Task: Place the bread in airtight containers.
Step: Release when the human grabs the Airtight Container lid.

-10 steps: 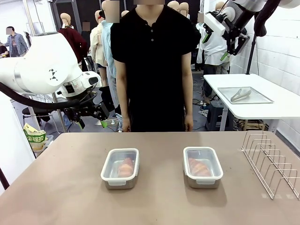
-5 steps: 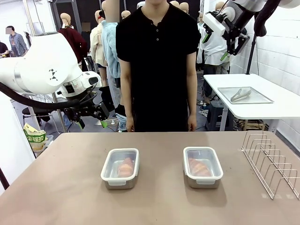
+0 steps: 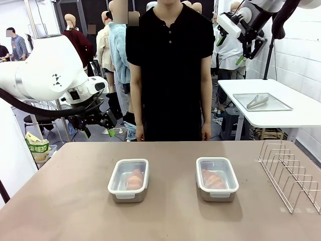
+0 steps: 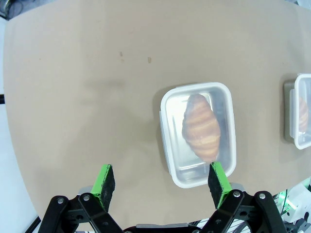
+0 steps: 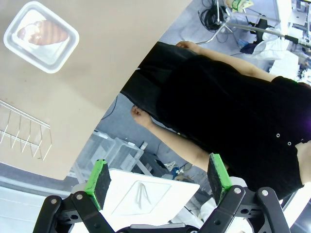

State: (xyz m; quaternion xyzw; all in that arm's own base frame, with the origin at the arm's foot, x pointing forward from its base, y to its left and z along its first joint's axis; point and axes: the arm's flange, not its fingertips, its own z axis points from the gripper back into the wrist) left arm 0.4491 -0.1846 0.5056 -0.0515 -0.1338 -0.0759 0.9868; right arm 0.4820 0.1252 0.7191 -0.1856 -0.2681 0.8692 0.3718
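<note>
Two lidded tins [image 3: 129, 179] [image 3: 216, 178] on tabletop [image 3: 165, 221], bread [image 3: 134, 178] [image 3: 213, 179] inside, seemingly sealed; left claw [image 4: 160, 182], right claw [image 5: 158, 177] spread wide, empty.

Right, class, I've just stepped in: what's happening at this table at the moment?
Nothing is being handled. Two lidded containers sit on the table, the left one and the right one, each with a bread roll inside. The left gripper and right gripper are both open, empty and raised off the table. A person stands at the far side, arms down.
</note>
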